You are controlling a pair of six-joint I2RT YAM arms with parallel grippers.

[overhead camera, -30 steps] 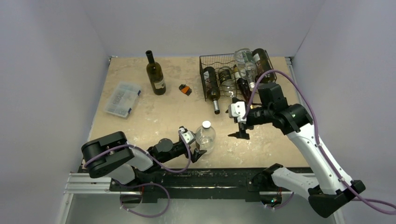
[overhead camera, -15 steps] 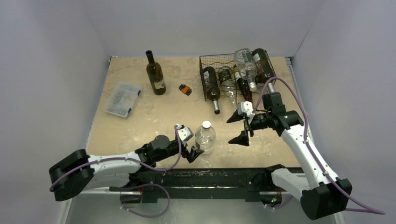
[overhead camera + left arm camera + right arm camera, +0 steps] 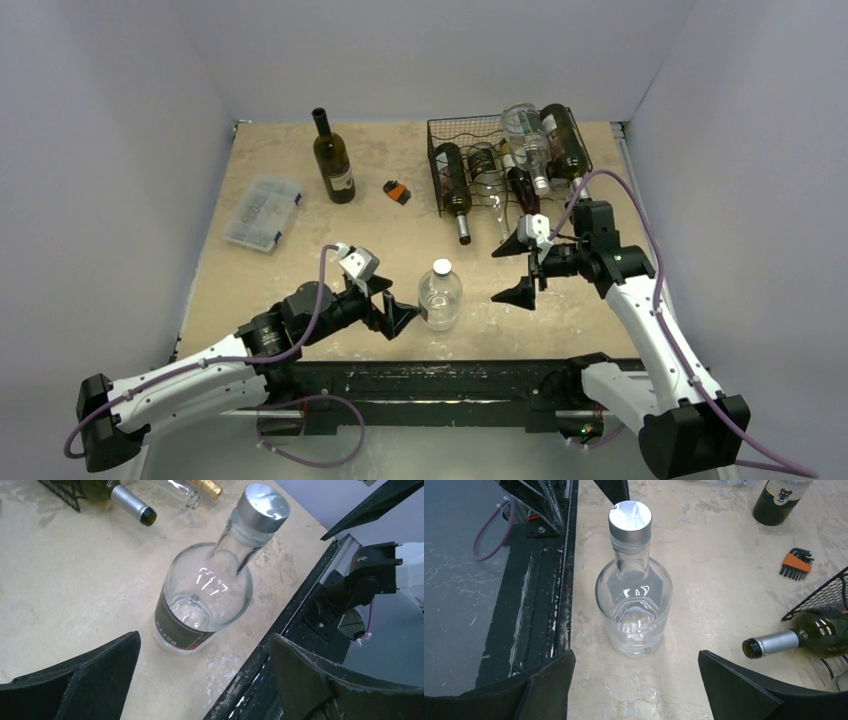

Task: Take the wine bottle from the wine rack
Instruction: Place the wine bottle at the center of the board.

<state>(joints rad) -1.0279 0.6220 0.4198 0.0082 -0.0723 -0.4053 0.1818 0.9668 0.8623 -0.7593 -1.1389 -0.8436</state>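
the table [image 3: 300, 255] is mottled beige, like marble. the near bottle [image 3: 440, 298] is clear glass with a silver cap and a dark label. the upright bottle [image 3: 334, 160] is dark green with a pale label. the wine rack [image 3: 462, 130] is black wire. the hex keys [image 3: 398, 191] are orange and black. the cable [image 3: 512, 517] is purple.

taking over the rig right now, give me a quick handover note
Left jaws: open, empty, just left of the clear bottle, not touching it.
Right jaws: open, empty, between that bottle and the wine rack, facing the bottle.
Things: the clear bottle stands upright and capped near the table's front edge, free of both arms. A dark bottle stands upright at the back left.
Done: the clear bottle seems to be off the rack and set down.
Left: several bottles lie in the rack. If more must come off, the right arm is nearer.
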